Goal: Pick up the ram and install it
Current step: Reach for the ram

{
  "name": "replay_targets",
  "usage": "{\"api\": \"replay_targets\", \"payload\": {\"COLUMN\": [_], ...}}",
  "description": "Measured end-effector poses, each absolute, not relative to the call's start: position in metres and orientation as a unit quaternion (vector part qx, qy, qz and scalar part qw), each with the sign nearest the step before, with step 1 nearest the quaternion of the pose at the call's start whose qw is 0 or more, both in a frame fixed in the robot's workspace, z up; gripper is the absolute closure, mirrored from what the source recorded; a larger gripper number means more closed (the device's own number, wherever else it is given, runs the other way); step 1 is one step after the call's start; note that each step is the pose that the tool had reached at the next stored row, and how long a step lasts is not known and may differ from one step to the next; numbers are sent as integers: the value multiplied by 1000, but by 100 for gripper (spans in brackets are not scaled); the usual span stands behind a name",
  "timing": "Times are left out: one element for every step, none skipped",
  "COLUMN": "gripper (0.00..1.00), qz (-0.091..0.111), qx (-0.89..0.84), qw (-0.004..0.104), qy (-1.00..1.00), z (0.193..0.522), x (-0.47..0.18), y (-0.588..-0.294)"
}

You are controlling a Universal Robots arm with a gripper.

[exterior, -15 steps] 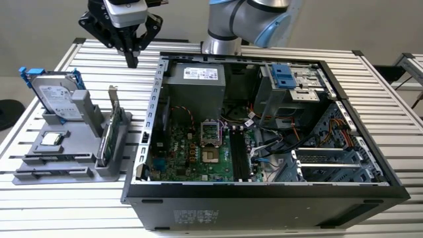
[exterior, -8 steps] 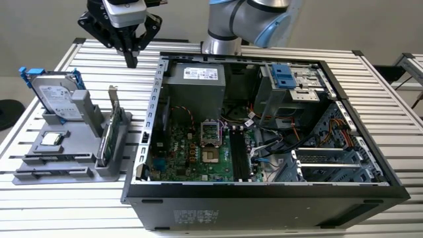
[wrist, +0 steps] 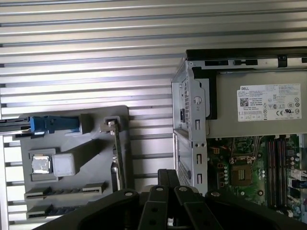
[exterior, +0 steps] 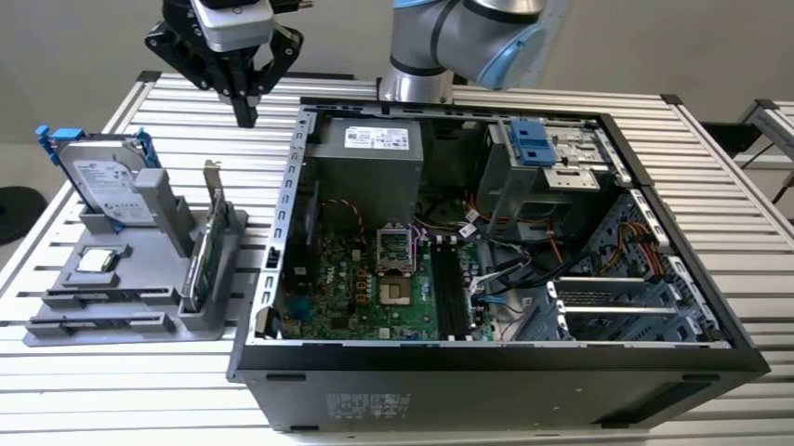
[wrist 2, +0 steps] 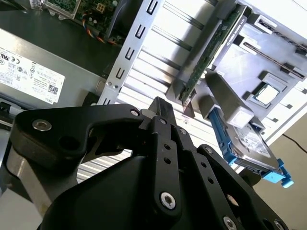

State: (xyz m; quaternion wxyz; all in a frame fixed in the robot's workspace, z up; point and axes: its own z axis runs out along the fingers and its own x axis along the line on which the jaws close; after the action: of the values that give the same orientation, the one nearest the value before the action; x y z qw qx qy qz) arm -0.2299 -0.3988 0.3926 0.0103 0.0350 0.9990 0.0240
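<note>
The gripper [exterior: 245, 111] hung with its 2 fingers together, holding nothing. The ram [exterior: 196, 271] stood in the gray holder [exterior: 125, 321] below it, well apart.

The exterior view looks steeply down over the whole tabletop [exterior: 125, 409], open computer case [exterior: 496, 381] and grey holder [exterior: 125, 325]. Both wrist views look past the fingers [wrist: 168, 179]: the first straight down, the second obliquely and closer, sharing holder and case edge.

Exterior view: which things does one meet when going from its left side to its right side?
From the left: hard drive → green card with metal bracket → power supply → blue plastic clip on the drive cage.
</note>
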Motion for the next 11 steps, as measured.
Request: {"api": "replay_targets", "payload": {"gripper": [100, 100, 100, 100, 100, 100, 100, 100, 100, 100, 100], "qz": [24, 24, 24, 24, 24, 24, 24, 24, 24, 24, 24], "qx": [35, 35, 35, 35, 35, 35, 35, 35, 35, 35, 35], "qw": [10, 10, 10, 10, 10, 10, 10, 10, 10, 10, 10], "qy": [999, 999, 999, 999, 999, 999, 999, 999, 999, 999, 999], "z": [393, 393, 393, 393, 393, 393, 393, 393, 393, 393, 393], "x": [-230, -231, -232, -233, -234, -235, -236, -237, -238, -240, -241], "y": [-399, -399, -399, -399, -399, -399, -399, -399, -399, -399, -399]}}
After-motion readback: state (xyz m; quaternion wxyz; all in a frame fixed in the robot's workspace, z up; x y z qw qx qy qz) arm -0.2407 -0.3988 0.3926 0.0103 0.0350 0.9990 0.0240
